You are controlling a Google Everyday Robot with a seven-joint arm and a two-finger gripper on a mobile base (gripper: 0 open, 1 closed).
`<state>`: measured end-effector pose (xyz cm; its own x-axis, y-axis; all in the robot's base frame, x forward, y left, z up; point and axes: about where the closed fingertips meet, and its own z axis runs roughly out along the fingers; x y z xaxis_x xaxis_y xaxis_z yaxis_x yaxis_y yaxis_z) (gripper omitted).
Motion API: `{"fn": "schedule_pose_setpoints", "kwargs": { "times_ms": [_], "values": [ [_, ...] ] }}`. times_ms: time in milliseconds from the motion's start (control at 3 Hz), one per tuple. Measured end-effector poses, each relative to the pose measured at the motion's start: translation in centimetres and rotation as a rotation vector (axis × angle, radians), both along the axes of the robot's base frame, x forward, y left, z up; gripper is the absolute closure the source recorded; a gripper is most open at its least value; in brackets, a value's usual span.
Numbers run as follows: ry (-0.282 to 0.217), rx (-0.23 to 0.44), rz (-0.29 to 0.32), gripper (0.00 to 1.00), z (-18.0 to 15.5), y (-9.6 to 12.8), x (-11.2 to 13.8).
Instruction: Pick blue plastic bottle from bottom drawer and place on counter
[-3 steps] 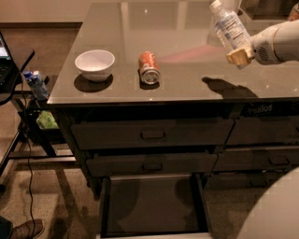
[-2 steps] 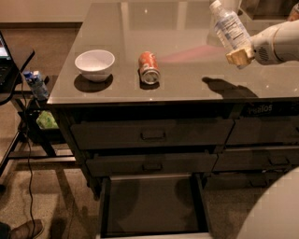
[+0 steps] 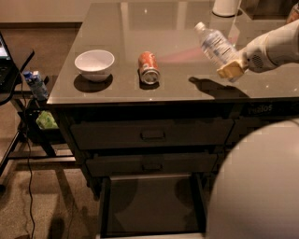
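The blue plastic bottle (image 3: 215,45) is clear with a white cap and label. It is tilted, cap toward the upper left, held in the air above the right part of the counter (image 3: 187,28). My gripper (image 3: 230,69) is shut on the bottle's lower end, reaching in from the right on a white arm (image 3: 273,49). The bottle's shadow falls on the counter below it. The bottom drawer (image 3: 152,203) stands pulled open below the two upper drawers, and its dark inside holds nothing that I can see.
A white bowl (image 3: 94,64) and an orange soda can (image 3: 148,68) lying on its side sit on the counter's left half. A white object (image 3: 226,7) stands at the far edge. A black side table (image 3: 14,60) with a blue-and-white carton (image 3: 35,84) is at left. The robot's body (image 3: 259,186) fills the lower right.
The gripper with the bottle has come lower and to the left over the counter, and the bottle is tilted more toward the left.
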<state>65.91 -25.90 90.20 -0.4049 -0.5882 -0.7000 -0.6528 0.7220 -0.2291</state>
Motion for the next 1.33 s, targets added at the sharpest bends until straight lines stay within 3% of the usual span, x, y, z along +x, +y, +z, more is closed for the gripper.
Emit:
{"fn": "schedule_pose_setpoints", "kwargs": {
  "times_ms": [333, 667, 1333],
  "values": [
    [0.091, 0.019, 0.066, 1.0, -2.8, 0.3, -1.3],
    [0.094, 0.018, 0.07, 1.0, -2.8, 0.4, -1.2],
    [0.127, 0.002, 0.123, 1.0, -2.8, 1.9, 2.1]
  ]
}}
